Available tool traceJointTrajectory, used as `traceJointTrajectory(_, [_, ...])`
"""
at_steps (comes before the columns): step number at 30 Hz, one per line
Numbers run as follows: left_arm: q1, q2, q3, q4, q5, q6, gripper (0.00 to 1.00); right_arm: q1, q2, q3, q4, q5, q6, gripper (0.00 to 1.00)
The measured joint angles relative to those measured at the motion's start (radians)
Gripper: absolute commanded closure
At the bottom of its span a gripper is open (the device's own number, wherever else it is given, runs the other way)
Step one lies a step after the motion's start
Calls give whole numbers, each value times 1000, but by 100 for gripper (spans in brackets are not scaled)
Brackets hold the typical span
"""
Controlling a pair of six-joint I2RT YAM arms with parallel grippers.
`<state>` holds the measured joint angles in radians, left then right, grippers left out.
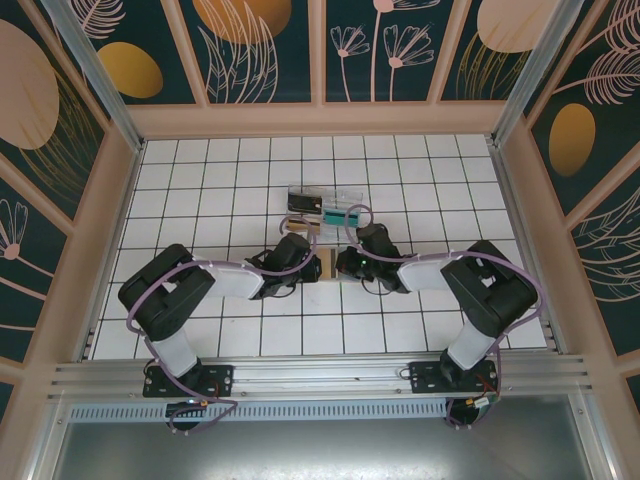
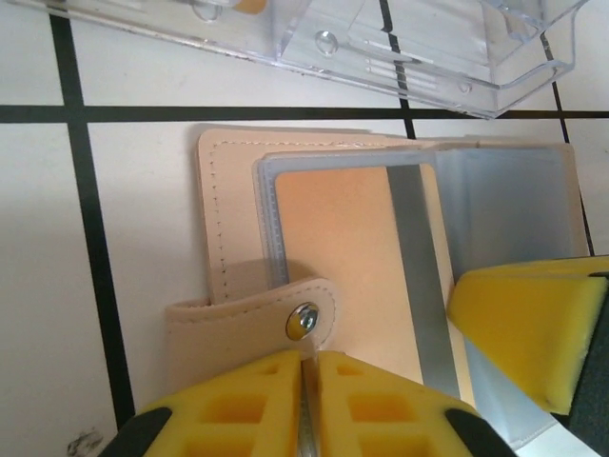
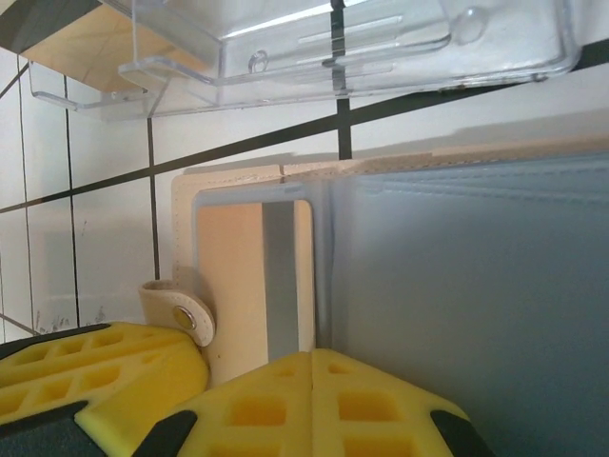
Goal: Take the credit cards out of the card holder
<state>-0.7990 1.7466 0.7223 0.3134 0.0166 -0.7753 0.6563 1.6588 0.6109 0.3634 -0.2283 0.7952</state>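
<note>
The left pincer is clenched, its yellow pads pressed together just below the snap tab at the near edge of the card holder; whether they nip anything cannot be told. The right pincer is likewise clenched, at the holder's blue-grey inner leaf. The holder sits opened on the white-tiled tabletop, just beside a clear tray, with a peach credit card in its sleeve.
</note>
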Motion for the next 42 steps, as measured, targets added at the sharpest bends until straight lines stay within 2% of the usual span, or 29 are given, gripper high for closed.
traceJointTrajectory(5, [-1, 4, 8, -5, 0, -4, 99, -7, -16, -16, 0, -4, 0, 100])
traceJointTrajectory(32, [-5, 9, 12, -8, 0, -4, 100, -77, -114, -105, -14, -10, -2, 100])
traceJointTrajectory(37, [-5, 9, 12, -8, 0, -4, 100, -81, -134, -129, 3, -24, -1, 82])
traceJointTrajectory(42, [-5, 9, 12, -8, 0, -4, 100, -82, -131, -129, 32, -55, 0, 81])
